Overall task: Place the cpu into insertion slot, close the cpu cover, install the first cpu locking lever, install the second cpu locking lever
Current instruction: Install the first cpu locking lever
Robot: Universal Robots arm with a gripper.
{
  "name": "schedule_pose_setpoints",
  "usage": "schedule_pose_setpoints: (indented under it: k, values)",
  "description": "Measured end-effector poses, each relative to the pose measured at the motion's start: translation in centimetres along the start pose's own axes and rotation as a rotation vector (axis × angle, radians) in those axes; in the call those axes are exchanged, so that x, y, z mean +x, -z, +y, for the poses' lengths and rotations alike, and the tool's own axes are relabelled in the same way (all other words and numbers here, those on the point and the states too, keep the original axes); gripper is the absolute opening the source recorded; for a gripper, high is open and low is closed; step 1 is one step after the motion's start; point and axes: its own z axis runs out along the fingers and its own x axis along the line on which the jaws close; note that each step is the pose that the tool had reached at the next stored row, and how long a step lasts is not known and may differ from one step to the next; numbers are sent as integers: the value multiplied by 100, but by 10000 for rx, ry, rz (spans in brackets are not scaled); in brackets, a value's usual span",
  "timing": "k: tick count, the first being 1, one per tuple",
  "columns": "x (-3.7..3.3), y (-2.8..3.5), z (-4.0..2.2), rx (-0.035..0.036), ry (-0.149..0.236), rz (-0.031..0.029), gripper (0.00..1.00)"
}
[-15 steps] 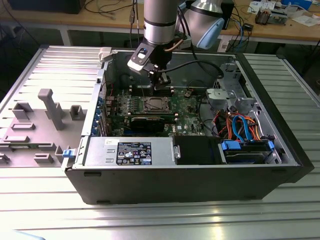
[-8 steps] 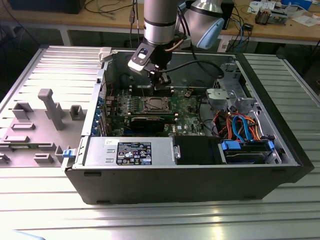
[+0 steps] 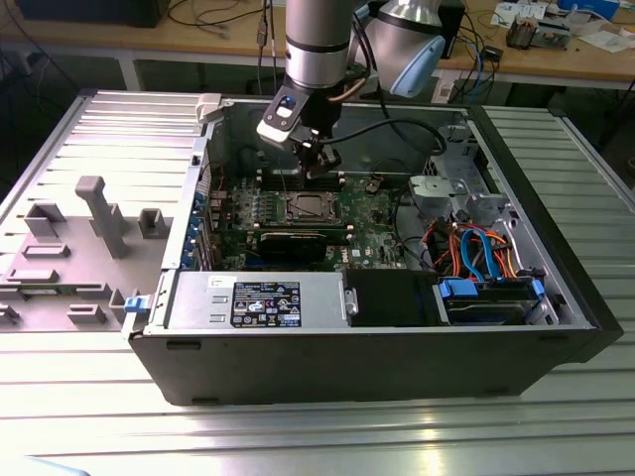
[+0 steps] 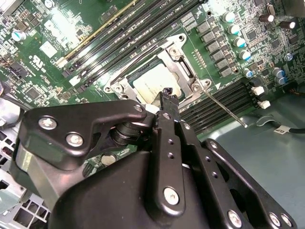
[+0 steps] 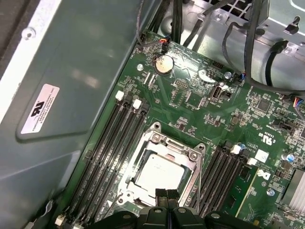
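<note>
A ribbed metal table (image 3: 556, 426) carries an open computer case (image 3: 397, 367) lying on its side, with a grey moulded panel (image 3: 99, 149) lying beside it on the exterior view's left. The robot arm (image 3: 317, 40) reaches down into the case from above, over the green board (image 3: 372, 213) on its floor. A boxed power supply (image 3: 263, 300) sits along the near wall of the case. The gripper (image 3: 321, 164) hangs just above the processor socket; in the first wrist view the gripper's fingers are pressed together with nothing between them, and the tips hover over the near edge of the socket. The cpu cover (image 5: 178, 145) lies flat on the socket, framing its square window. The cpu (image 5: 159, 174) sits in the insertion slot, its silver-grey top showing through that window. Black memory slots (image 5: 109, 152) run along both sides of the socket. In the second wrist view a thin metal lever (image 4: 224, 107) juts from one socket corner across the slots. A round coin battery (image 5: 164, 63) sits further up the board.
</note>
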Motion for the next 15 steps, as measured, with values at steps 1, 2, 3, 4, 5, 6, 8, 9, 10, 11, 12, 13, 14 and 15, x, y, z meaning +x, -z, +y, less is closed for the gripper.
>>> schedule_pose_setpoints:
  k: [1, 2, 3, 4, 5, 6, 8, 9, 10, 11, 12, 13, 14, 15]
  values:
    - [0, 0, 0, -1, 41, 0, 11]
    - [0, 0, 0, -1, 79, 0, 11]
    - [0, 0, 0, -2, 97, 0, 11]
    - [0, 0, 0, -2, 115, 0, 11]
    - [0, 0, 0, -3, 150, 0, 11]
    - [0, 0, 0, -2, 182, 0, 11]
    - [0, 0, 0, -3, 223, 0, 11]
    - [0, 0, 0, -3, 248, 0, 11]
    - [0, 0, 0, -3, 266, 0, 11]
    - [0, 0, 0, -3, 285, 0, 11]
    - [0, 0, 0, -4, 303, 0, 11]
    - [0, 0, 0, -4, 319, 0, 11]
    - [0, 0, 0, -4, 345, 0, 11]
    - [0, 0, 0, -5, 374, 0, 11]
